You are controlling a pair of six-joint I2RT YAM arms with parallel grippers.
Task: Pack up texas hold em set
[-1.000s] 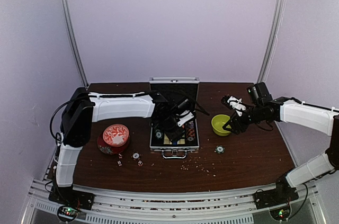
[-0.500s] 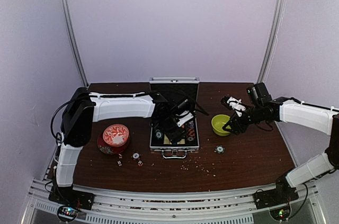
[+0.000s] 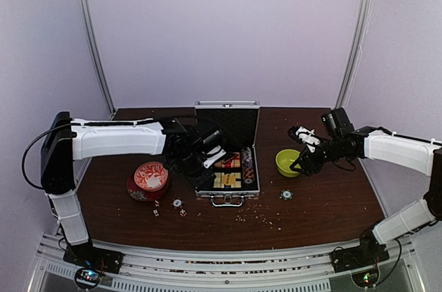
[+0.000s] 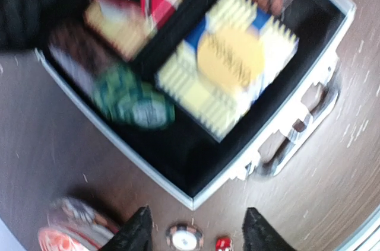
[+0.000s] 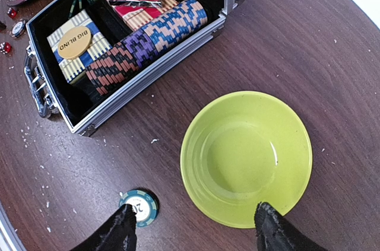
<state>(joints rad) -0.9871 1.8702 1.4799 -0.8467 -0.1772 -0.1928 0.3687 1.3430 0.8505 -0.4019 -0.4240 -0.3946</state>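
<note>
While the case (image 5: 127, 31) stood open and mostly filled, packing was unfinished.
Loose chip (image 5: 139, 206) and dice (image 3: 182, 212) lay outside it; both grippers, left (image 4: 193, 233) and right (image 5: 193, 233), spread, empty.

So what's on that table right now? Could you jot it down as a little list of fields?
case: square silver aluminium case, lid up, holding striped chips and card decks
loose chip: teal poker chip on the table near the lime-green bowl
bowl contents: nothing
tin: round red tin, left of the case
left gripper: open, holding nothing, above the case's near-left corner
right gripper: open, holding nothing, above the bowl's edge
</note>
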